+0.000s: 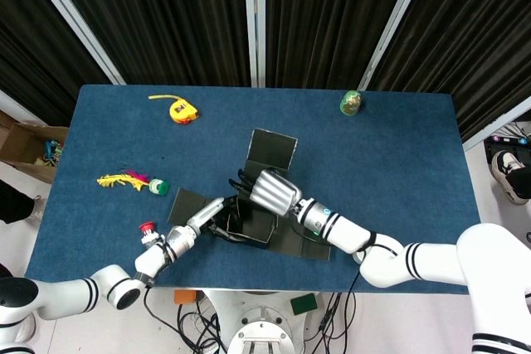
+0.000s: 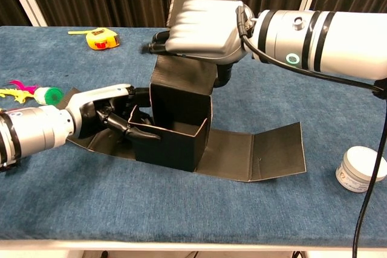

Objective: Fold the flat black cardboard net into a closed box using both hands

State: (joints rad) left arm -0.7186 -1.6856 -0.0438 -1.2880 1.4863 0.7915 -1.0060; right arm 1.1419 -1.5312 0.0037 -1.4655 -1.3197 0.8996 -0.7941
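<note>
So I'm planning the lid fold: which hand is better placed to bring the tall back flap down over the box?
The right hand, probably. It sits on top of the upright flap, while the left hand is low at the box's side wall.

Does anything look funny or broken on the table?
Nothing looks broken or spilled. The black cardboard box is only half folded: one long flap lies flat on the blue table, and the top is open. The left hand and right hand are both on it.
</note>
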